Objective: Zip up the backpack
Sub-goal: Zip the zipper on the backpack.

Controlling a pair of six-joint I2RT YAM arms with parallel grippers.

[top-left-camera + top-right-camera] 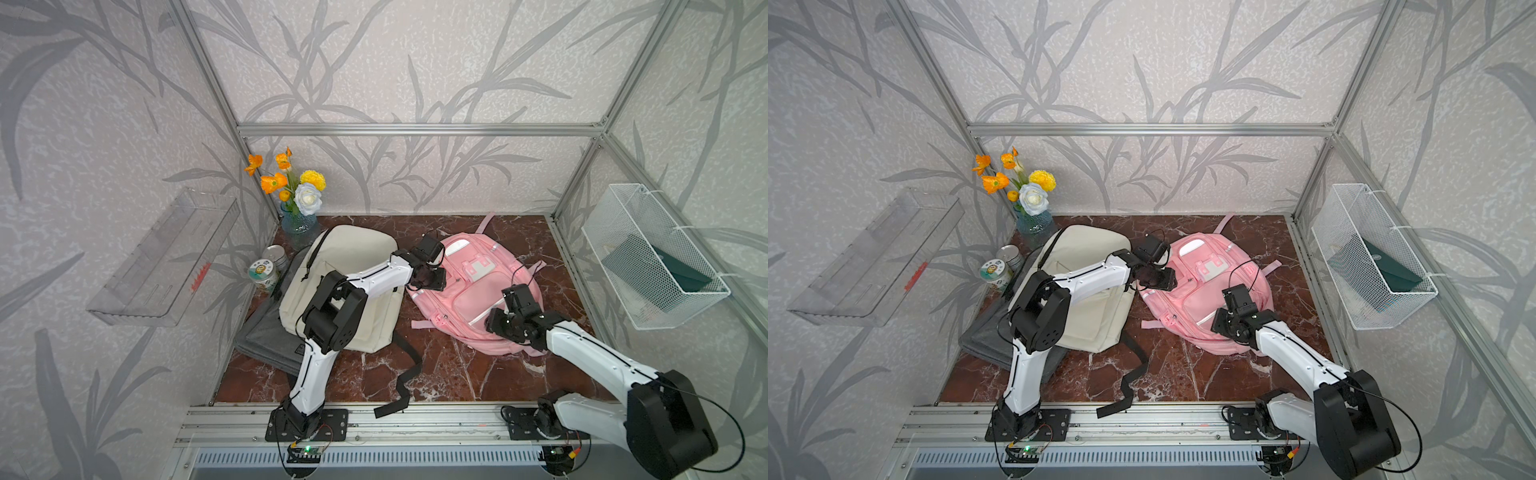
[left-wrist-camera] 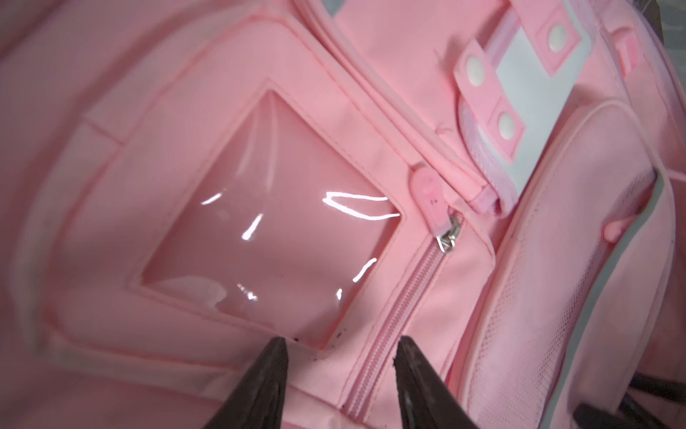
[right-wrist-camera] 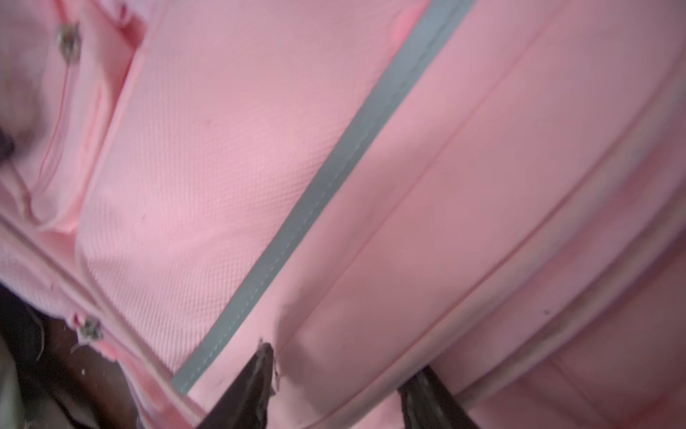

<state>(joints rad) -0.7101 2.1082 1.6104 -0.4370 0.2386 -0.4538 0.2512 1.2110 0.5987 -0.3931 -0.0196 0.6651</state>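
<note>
In a top view the pink backpack (image 1: 478,291) lies at the tabletop's (image 1: 457,374) 2 o'clock, with the left hand (image 1: 432,280) at its 9 and the right hand (image 1: 500,322) at its 5. Left wrist: released, empty; I'd pinch the zipper pull (image 2: 427,197) squarely. Right wrist: released too; I'd brace the fabric.

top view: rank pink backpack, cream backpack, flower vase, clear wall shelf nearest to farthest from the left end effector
From the left end effector:
1. pink backpack, right beneath
2. cream backpack, alongside
3. flower vase, back corner
4. clear wall shelf, side wall
</note>
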